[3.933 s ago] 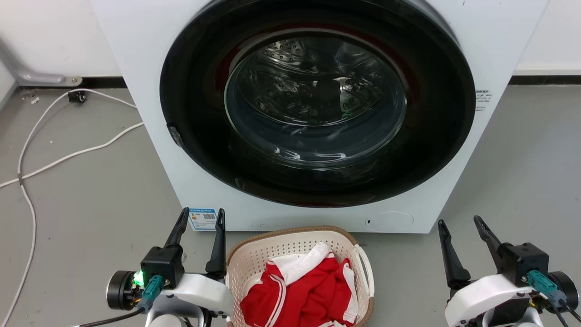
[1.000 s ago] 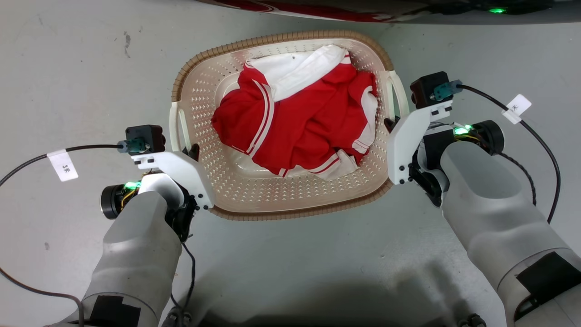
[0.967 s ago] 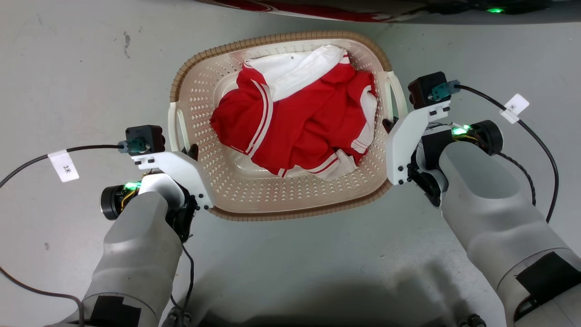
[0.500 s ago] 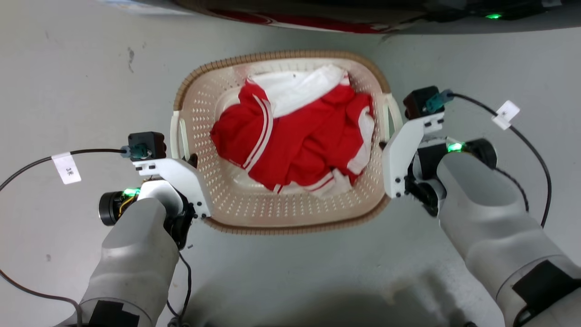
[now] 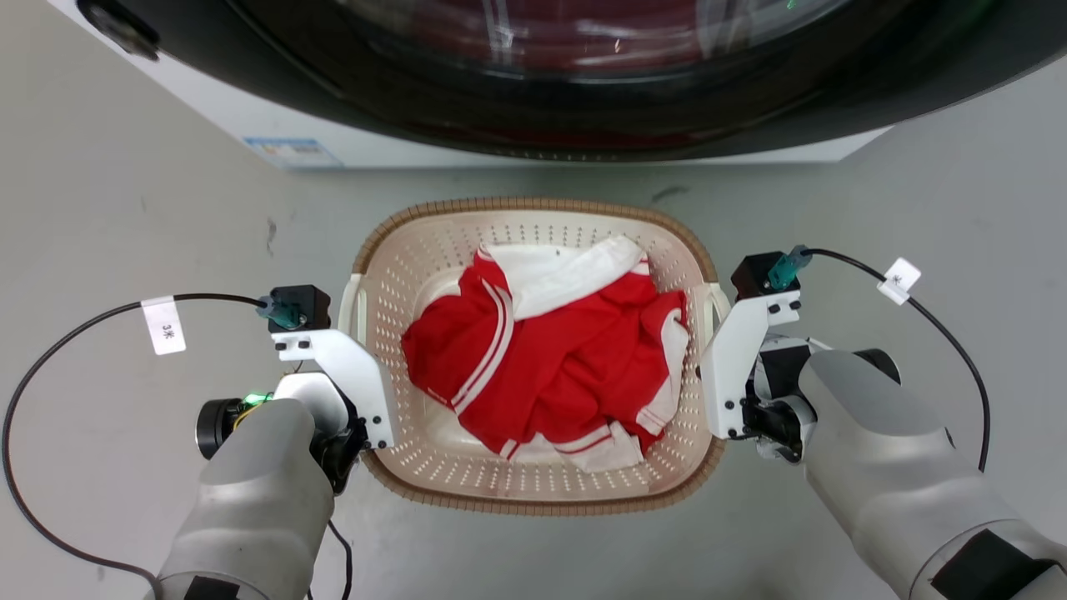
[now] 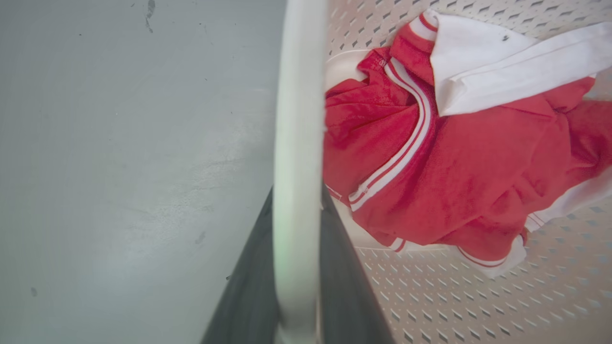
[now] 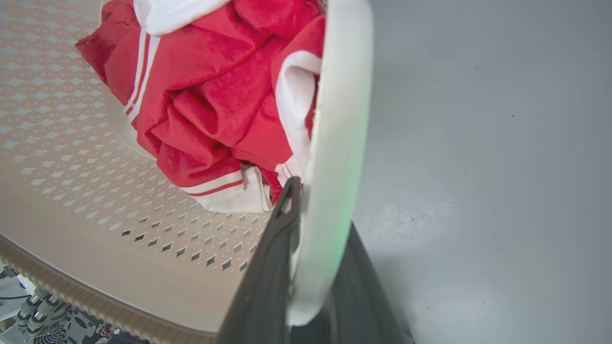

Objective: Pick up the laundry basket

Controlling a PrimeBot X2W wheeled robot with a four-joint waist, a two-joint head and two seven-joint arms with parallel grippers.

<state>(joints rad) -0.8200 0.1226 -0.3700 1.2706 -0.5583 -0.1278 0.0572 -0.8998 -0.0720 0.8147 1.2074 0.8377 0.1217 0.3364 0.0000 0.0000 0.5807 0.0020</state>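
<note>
Grey floor (image 5: 125, 208); cream perforated laundry basket (image 5: 533, 487), brown woven rim, both jaws clamped on white handles (image 6: 296, 143)

Pale grey forearms (image 5: 250, 492), white screwed brackets (image 5: 350, 375), black tagged cables (image 5: 217, 296), teal connectors (image 5: 779, 268), dark left claw fingers (image 6: 244, 296).

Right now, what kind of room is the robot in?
Most likely a laundry room or laundry test area: a front-loading washer stands on the grey floor, and a laundry basket holding red and white clothes is just in front of it.
</note>
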